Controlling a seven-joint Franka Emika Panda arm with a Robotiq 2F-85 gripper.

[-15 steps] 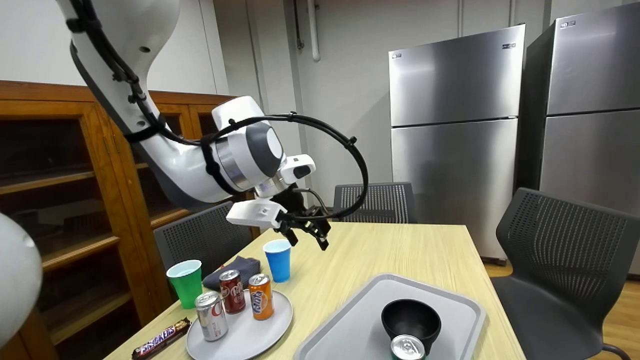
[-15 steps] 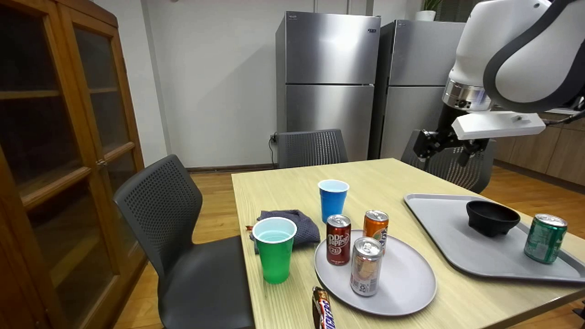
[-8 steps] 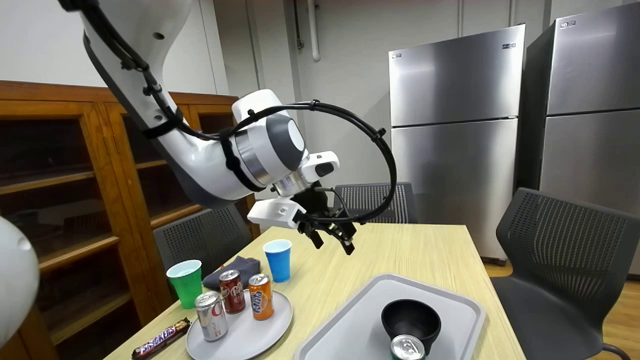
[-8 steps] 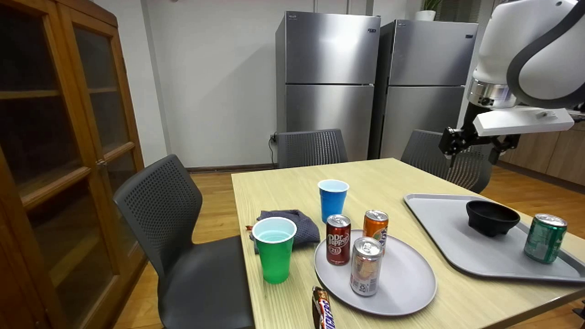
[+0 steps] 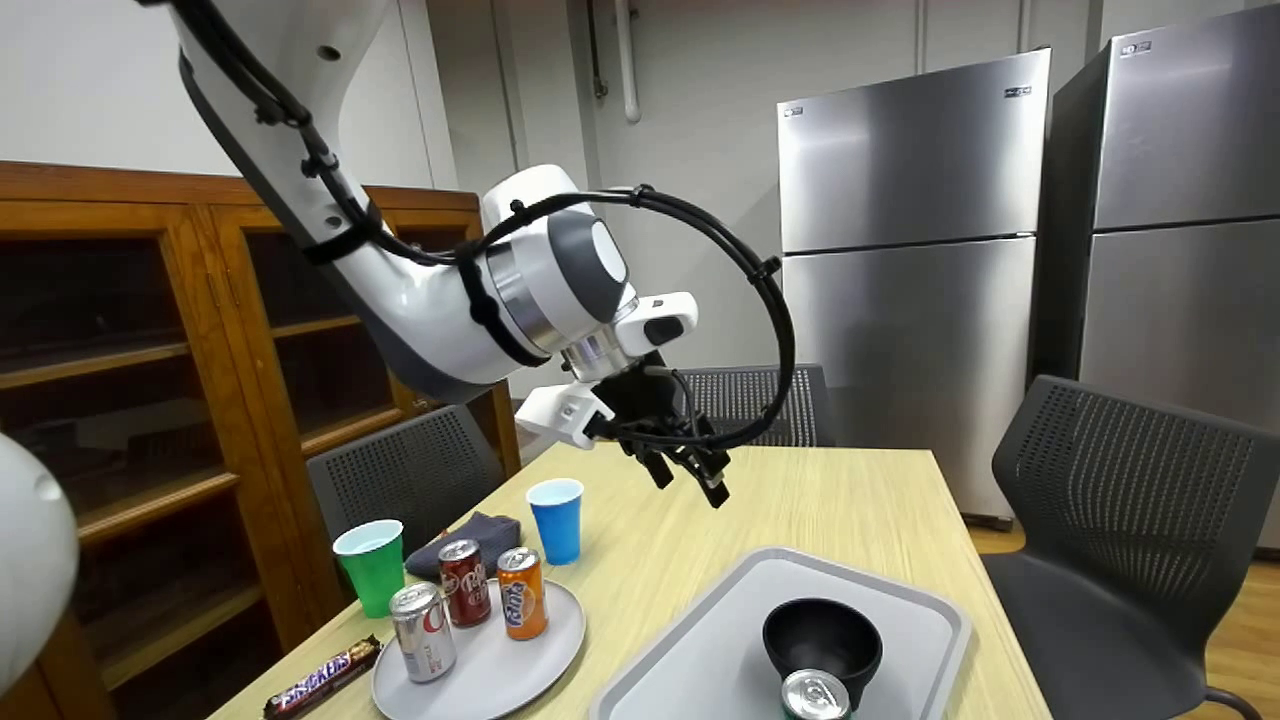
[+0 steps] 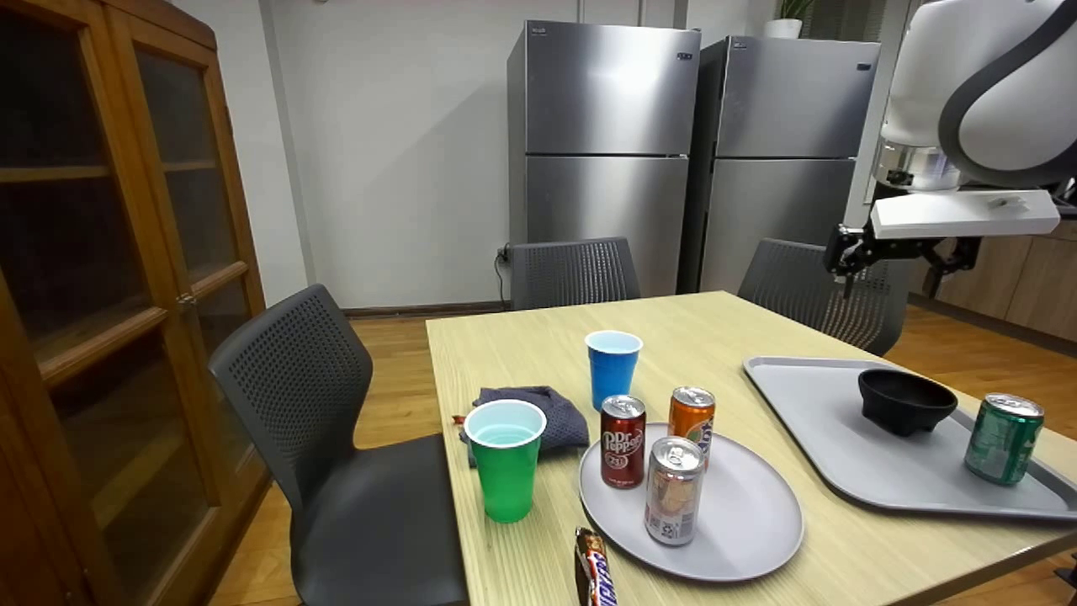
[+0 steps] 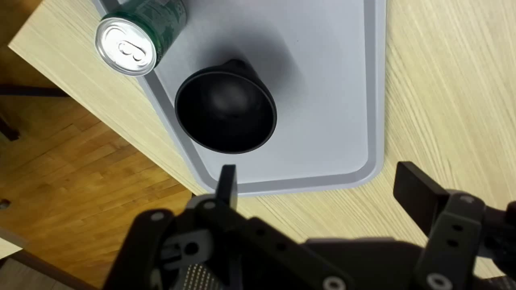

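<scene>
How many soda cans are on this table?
4. A red can, an orange can and a silver can stand on the plate; a green can stands on the gray tray near the black bowl. The table runs out of frame, so more may be hidden.

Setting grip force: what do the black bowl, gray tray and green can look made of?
Black bowl: probably plastic, though glazed ceramic isn't ruled out; satin finish, only a soft blurred highlight inside.
Gray tray: likely molded plastic, matte; even color, rounded corners, no sharp reflections.
Green can: metal, likely aluminum, glossy; bright silvery top with a pull tab.
</scene>
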